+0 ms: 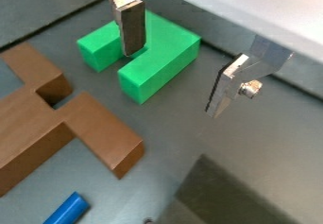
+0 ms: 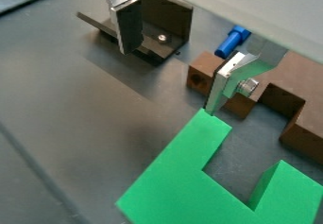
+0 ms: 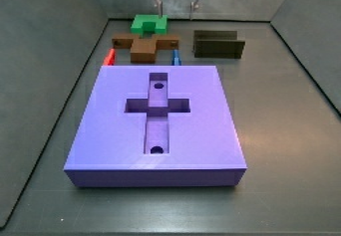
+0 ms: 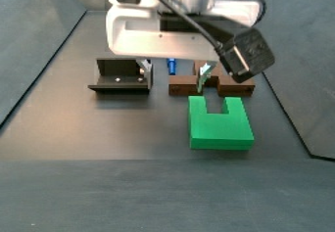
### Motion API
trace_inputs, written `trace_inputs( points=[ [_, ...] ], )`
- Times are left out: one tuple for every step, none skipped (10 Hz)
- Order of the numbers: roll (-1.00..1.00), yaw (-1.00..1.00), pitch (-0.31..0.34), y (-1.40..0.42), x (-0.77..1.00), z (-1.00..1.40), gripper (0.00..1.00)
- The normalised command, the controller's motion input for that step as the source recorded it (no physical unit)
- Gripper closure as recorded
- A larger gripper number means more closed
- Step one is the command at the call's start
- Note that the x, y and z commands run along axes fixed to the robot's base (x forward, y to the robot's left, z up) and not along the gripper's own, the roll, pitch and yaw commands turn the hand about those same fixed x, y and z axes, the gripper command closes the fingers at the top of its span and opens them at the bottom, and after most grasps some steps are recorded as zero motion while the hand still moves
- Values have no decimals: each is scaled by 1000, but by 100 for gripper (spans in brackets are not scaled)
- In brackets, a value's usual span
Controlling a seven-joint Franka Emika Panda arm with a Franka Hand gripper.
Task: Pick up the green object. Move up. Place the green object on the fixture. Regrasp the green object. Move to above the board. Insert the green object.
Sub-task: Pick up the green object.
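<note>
The green object (image 4: 220,121) lies flat on the dark floor just in front of the brown cross-shaped piece (image 3: 144,48), with its two prongs toward that piece, and the fixture (image 4: 119,77) stands beside the cross-shaped piece, apart from the green object. The gripper (image 1: 176,65) hangs just above the green object with its jaws apart and nothing between them; in a wrist view one finger (image 1: 130,27) is over its notch. The board (image 3: 160,122) lies on the other side of the cross-shaped piece, well apart from the green object.
</note>
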Motion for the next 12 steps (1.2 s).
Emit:
trace_inputs(
  points=[
    [-9, 11, -33, -9, -291, 0, 0],
    [-30, 29, -10, 0, -194, 0, 0],
    [-89, 6, -34, 54, -269, -69, 0],
    [-127, 0, -69, 94, -89, -289, 0],
    [-111, 0, -93, 117, -209, -309, 0],
    [-63, 34, -83, 51, 0, -369, 0],
    [-46, 11, -93, 74, 0, -394, 0],
    [-60, 0, -97, 6, -163, -223, 0],
    [-71, 0, -89, 0, -63, -177, 0],
    [-73, 0, -60, 23, -34, -206, 0],
    [-56, 0, -44, 63, -74, -180, 0],
    [-29, 0, -16, 91, -71, -177, 0]
  ],
)
